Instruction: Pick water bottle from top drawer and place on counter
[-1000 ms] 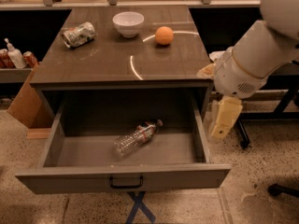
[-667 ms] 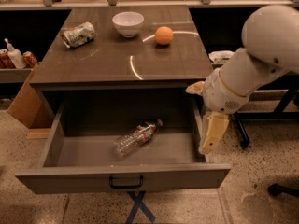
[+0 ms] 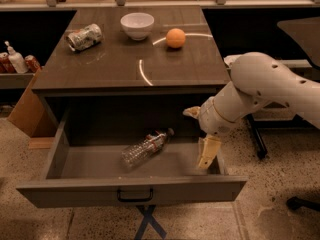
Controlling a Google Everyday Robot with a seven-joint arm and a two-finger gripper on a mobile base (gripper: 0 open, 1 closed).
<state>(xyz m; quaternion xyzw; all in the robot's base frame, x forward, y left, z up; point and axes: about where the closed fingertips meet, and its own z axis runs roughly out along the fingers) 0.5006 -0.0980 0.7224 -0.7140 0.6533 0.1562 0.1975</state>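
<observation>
- the water bottle (image 3: 146, 147) lies on its side on the floor of the open top drawer (image 3: 75, 193), near the middle and a little toward the back.
- its long axis runs on a diagonal: the dark cap points to the back right, the clear ribbed base to the front left.
- the bottle lies in the same spot and at the same angle as a second ago.
- the gripper (image 3: 206, 159) has moved left and lower since the earlier frames; it now hangs pointing down just inside the drawer's right end, near the front corner.
- the gripper is well apart from the bottle, to the right of it, and holds nothing; the claw is fully open.
- the white arm (image 3: 265, 84) reaches in from the right, bent at the wrist above the drawer's right wall.
- the drawer is pulled fully out, its small black handle (image 3: 135, 196) at the centre of the front panel.
- above it, the glossy counter (image 3: 110, 69) carries a crushed silver can (image 3: 83, 36) at back left, a white bowl (image 3: 137, 25) at back centre and an orange (image 3: 175, 37) to the bowl's right.
</observation>
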